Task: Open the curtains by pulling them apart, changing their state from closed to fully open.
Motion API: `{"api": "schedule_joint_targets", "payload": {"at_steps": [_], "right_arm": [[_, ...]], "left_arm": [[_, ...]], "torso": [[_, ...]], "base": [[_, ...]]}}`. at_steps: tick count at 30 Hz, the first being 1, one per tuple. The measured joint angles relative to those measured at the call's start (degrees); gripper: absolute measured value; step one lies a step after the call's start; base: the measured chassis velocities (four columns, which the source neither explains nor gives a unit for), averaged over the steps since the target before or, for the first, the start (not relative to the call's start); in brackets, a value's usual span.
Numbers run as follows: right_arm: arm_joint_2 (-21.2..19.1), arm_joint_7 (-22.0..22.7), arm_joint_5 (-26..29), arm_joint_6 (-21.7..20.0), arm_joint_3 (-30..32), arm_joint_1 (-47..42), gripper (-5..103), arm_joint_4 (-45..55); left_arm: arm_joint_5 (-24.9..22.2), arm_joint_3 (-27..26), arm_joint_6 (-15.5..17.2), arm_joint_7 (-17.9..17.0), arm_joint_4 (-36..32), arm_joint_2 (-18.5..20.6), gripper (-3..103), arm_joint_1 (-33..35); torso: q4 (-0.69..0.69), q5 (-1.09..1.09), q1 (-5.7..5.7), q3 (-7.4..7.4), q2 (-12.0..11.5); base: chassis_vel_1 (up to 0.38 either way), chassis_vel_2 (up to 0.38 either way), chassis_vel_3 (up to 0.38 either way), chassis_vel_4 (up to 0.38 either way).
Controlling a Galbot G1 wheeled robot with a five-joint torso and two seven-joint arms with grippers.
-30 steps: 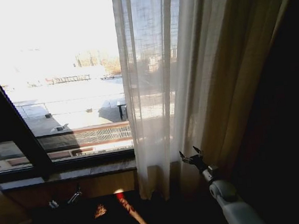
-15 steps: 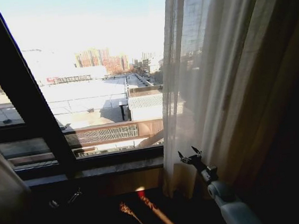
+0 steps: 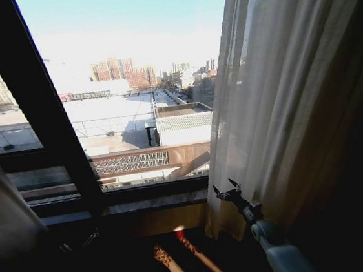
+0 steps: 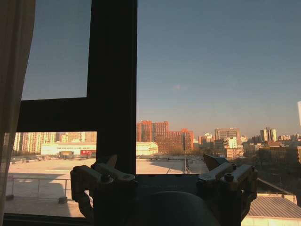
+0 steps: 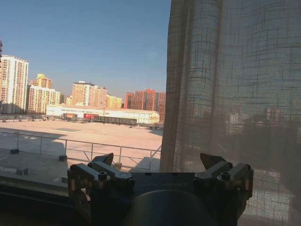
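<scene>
Curtains (image 3: 281,93) hang vertical, bunched right; right pincer (image 3: 225,192) open, empty, beside them.

Curtains (image 3: 281,99) cut off top, right, bottom; left panel (image 3: 0,207) mostly out of frame; floor dark, unreadable.

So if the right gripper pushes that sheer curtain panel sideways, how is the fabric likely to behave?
Probably floppy: the sheer curtain panel hangs in loose vertical pleats, so it would likely bunch and fold around the open right gripper rather than move as one sheet. It looks light, since the open weave lets buildings show through in the right wrist view. Smooth fingers may slide off it.
</scene>
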Motion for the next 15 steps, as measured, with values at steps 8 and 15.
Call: {"api": "schedule_joint_targets", "payload": {"at_steps": [8,15], "right_arm": [[0.36,3.27,-0.25,0.67,-0.94,1.05,100,-0.8],[0.85,9.46,-1.9,0.15,-2.5,2.9,100,-1.95]], "left_arm": [[0.0,-0.03,0.0,-0.01,0.0,0.01,100,0.0],[0.0,-0.04,0.0,-0.01,0.0,0.01,100,-0.02]], "torso": [[0.02,-0.03,-0.01,-0.01,0.01],[0.01,-0.01,0.07,0.02,-0.02]], "base": [[-0.077,0.101,0.075,-0.099],[-0.101,0.091,0.097,-0.094]]}}
